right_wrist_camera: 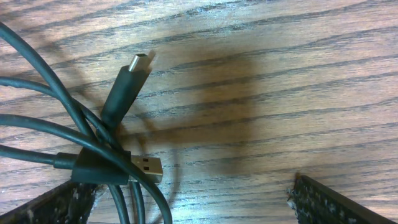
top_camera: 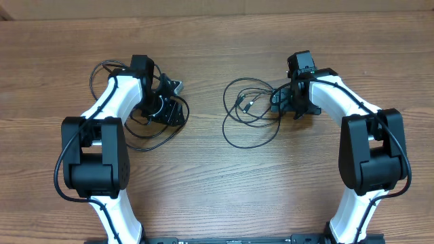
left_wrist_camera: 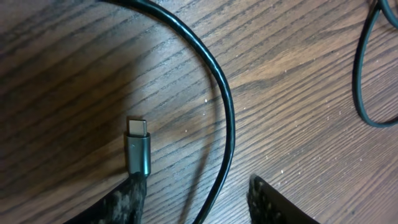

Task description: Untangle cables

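Left cable (left_wrist_camera: 225, 106): is lying in loose loops on the table's (top_camera: 203, 203) left side, around the left gripper (left_wrist_camera: 196, 199). One arc is curving between the fingers, and another strand is showing at the wrist view's top right edge.
Left plug (left_wrist_camera: 138, 146): is lying flat on the wood, silver-grey tip pointing away. Its back end is disappearing at one finger (left_wrist_camera: 124, 202).
Left gripper: its jaws are standing apart, clamping nothing.
Middle cable (top_camera: 251, 108): is lying coiled between the two arms, just beside the right gripper (right_wrist_camera: 189, 190) and well apart from the left cable.
Slim plug (right_wrist_camera: 140, 62): is lying tilted above the crossing cords.
Flat plug (right_wrist_camera: 146, 168): is lying across the cords where several strands are overlapping.
Right gripper: its jaws are standing wide apart, holding nothing. The crossed cords are lying near one finger (right_wrist_camera: 62, 202), and bare wood is showing before the other.
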`<action>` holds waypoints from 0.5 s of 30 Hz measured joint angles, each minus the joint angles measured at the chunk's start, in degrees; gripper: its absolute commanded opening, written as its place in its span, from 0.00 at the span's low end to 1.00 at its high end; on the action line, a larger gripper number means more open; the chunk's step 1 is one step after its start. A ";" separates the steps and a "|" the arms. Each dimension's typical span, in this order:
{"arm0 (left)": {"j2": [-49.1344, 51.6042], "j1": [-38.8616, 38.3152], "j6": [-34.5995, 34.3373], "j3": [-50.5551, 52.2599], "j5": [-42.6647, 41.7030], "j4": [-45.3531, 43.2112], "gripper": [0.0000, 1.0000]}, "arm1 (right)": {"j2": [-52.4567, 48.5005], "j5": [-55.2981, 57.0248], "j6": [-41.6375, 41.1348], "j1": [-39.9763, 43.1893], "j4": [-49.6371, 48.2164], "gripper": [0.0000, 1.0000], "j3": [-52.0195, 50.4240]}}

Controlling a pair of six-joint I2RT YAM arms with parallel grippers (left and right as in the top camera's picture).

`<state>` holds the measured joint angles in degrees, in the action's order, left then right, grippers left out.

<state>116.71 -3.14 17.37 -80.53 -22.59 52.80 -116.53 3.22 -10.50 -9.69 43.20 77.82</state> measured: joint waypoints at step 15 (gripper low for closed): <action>-0.11 -0.26 -1.68 2.40 11.34 -4.31 0.22 | 0.00 0.00 0.02 0.00 0.00 1.00 0.00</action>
<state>116.60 -3.40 15.68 -78.13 -11.25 48.49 -116.53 3.22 -10.48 -9.69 43.20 77.82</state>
